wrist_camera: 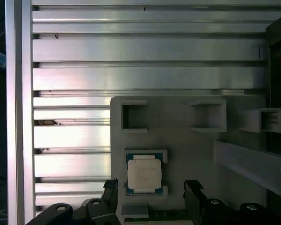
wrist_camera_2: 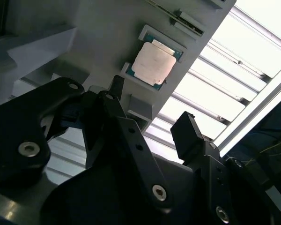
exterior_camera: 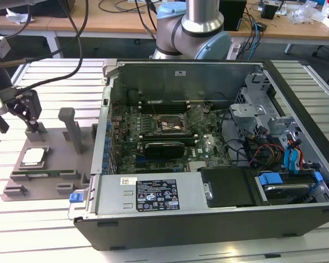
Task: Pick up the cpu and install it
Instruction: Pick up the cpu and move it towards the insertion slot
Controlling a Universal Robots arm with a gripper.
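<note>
The cpu [exterior_camera: 34, 157] is a small square chip with a pale metal top. It lies flat in a recess of the grey holder tray [exterior_camera: 57, 164], at the exterior view's left. My black gripper [exterior_camera: 34, 123] hangs above the tray, a little behind the chip. In both wrist views the cpu [wrist_camera_2: 152, 65] [wrist_camera: 144, 173] lies just beyond the fingertips, in its framed pocket. My gripper [wrist_camera_2: 152, 105] [wrist_camera: 151, 190] is open, its two fingers [wrist_camera: 192, 190] standing wide apart with nothing held. The motherboard socket [exterior_camera: 170, 127] sits inside the open computer case.
The open computer case [exterior_camera: 208, 219] lies on the slatted aluminium table [exterior_camera: 44, 230], right of the tray. Grey posts [exterior_camera: 71, 129] rise from the tray beside the gripper. Cables [exterior_camera: 49, 60] trail across the back left. The arm's base [exterior_camera: 192, 33] stands behind the case.
</note>
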